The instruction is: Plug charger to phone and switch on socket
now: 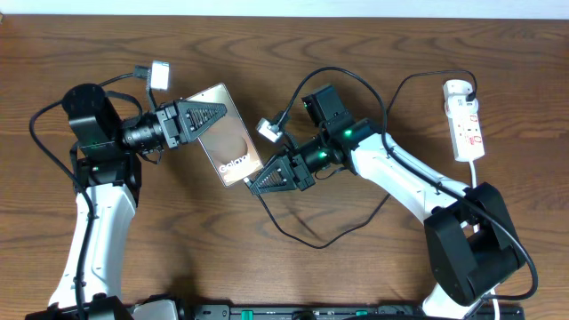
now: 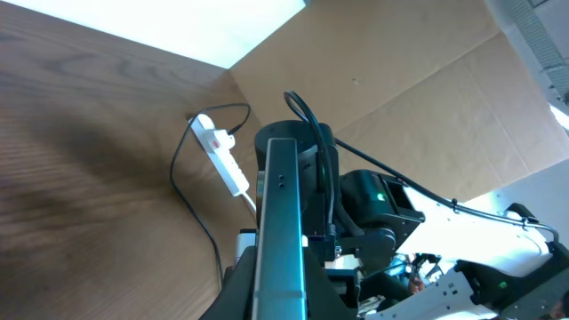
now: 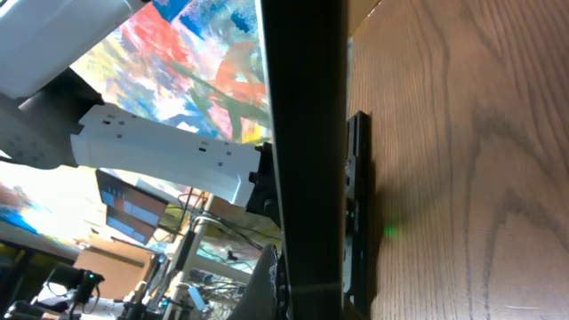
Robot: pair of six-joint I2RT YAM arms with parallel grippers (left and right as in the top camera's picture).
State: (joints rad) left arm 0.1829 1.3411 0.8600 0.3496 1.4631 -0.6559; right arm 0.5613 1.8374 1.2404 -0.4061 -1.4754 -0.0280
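The phone, screen up with "Galaxy" lettering, is held tilted above the table centre. My left gripper is shut on its upper edge; in the left wrist view the phone runs edge-on out from between the fingers of that gripper. My right gripper is shut at the phone's lower end, and the charger cable leaves its tip and loops toward the socket. The plug tip is hidden. In the right wrist view a dark slab, the phone, fills the space ahead of the right gripper.
The socket lies at the table's far right with a white adapter at its top end and a white cord trailing toward the right arm's base. The left arm's base stands at the left.
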